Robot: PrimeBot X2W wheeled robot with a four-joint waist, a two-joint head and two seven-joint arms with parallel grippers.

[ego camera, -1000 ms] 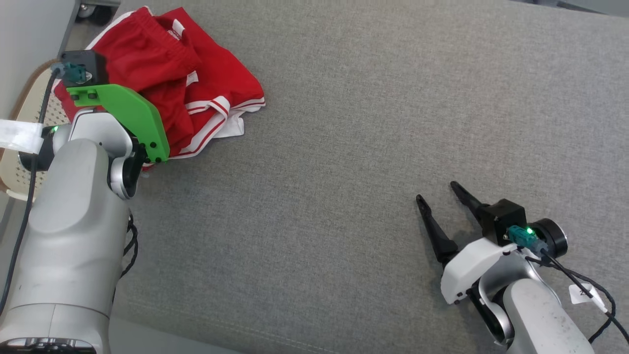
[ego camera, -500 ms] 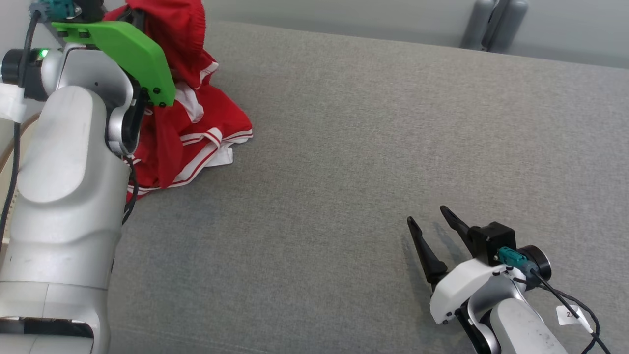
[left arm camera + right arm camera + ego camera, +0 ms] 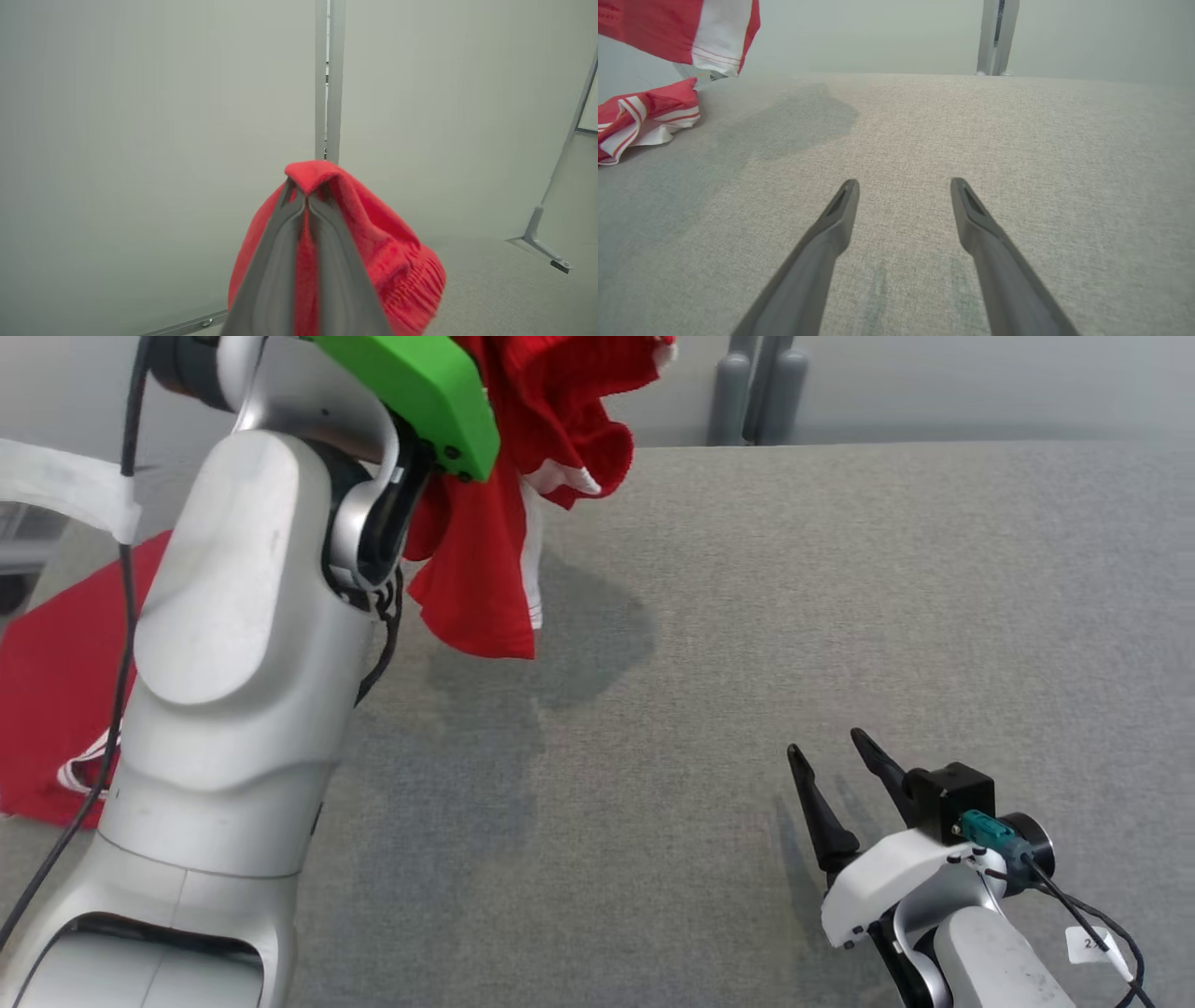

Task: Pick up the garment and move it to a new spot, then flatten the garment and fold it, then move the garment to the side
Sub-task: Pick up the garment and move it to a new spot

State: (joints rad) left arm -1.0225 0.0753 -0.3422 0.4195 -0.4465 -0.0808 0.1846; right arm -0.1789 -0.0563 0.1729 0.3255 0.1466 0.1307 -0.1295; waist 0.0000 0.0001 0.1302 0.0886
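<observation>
The red garment (image 3: 485,579) with white stripes hangs in the air from my raised left arm, below its green wrist bracket (image 3: 411,392), over the grey fabric table (image 3: 747,569). In the left wrist view my left gripper (image 3: 306,198) is shut on a bunched fold of the garment (image 3: 373,233). More red striped cloth (image 3: 56,691) lies on the table at the left, behind the arm; I cannot tell if it is joined to the hanging part. My right gripper (image 3: 826,744) rests low near the front right, open with nothing between its fingers (image 3: 904,183). The hanging hem (image 3: 668,28) and the lying cloth (image 3: 644,116) show at its far left.
Grey upright posts (image 3: 756,392) stand behind the table's far edge against a pale wall. A metal frame leg (image 3: 542,233) stands at the right in the left wrist view. The garment's shadow (image 3: 579,635) falls on the table's middle.
My left arm has lifted the garment up off the table and carried it rightwards; it now hangs in the air. The head camera has tilted up. The right gripper stays open but has moved a little.
</observation>
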